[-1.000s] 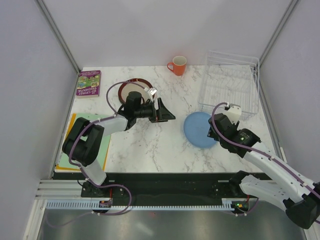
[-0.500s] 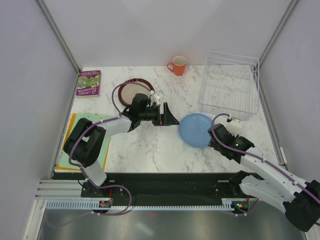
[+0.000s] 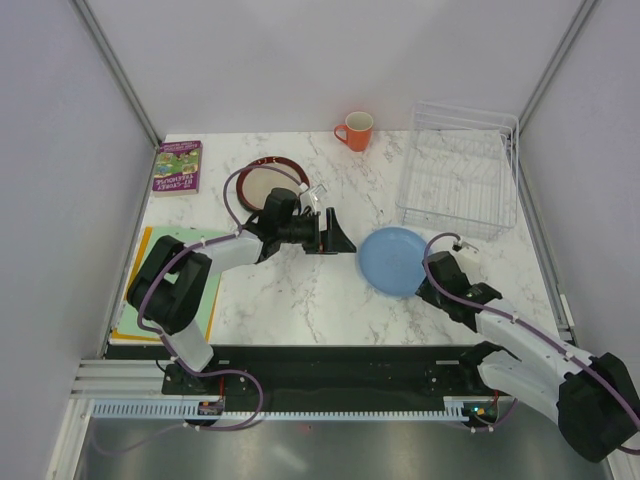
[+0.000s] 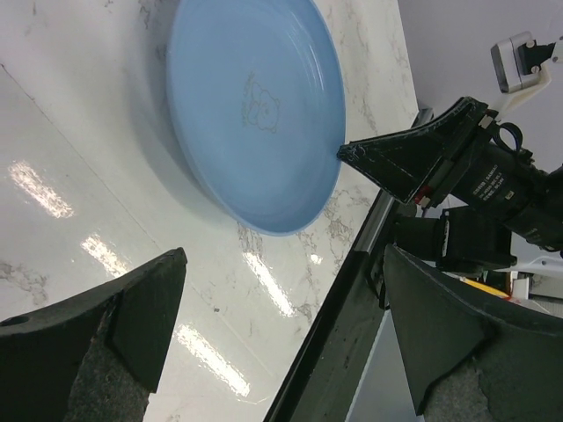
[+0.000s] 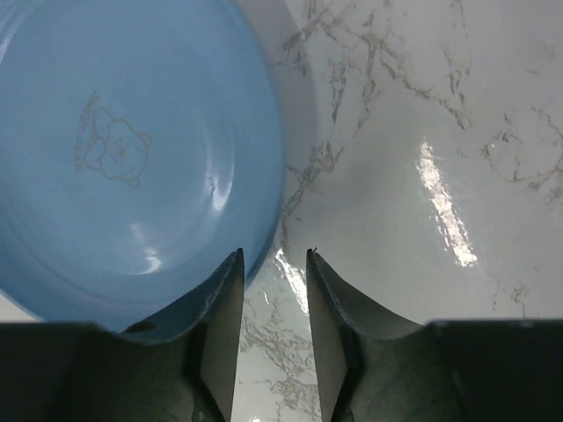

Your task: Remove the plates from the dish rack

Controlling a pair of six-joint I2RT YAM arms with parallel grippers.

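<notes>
Blue plate point(image 3: 390, 258) down on the table point(image 3: 300, 290)
It lies at 7 o'clock from the dish rack point(image 3: 460, 178). The right gripper point(image 5: 273, 257) has its fingers a little apart across the rim at 4 o'clock. The left gripper point(image 4: 283, 253) has its fingers far apart at 10 o'clock.

Orange ceramic mug point(image 3: 355, 130) is sitting beyond the left claw point(image 3: 340, 235), well apart, handle pointing left. Purple rectangular book point(image 3: 177, 166) is lying far left of it. Green and orange flat sheets point(image 3: 135, 290) are lying in front of it, all on white marbled tabletop point(image 3: 300, 290).
</notes>
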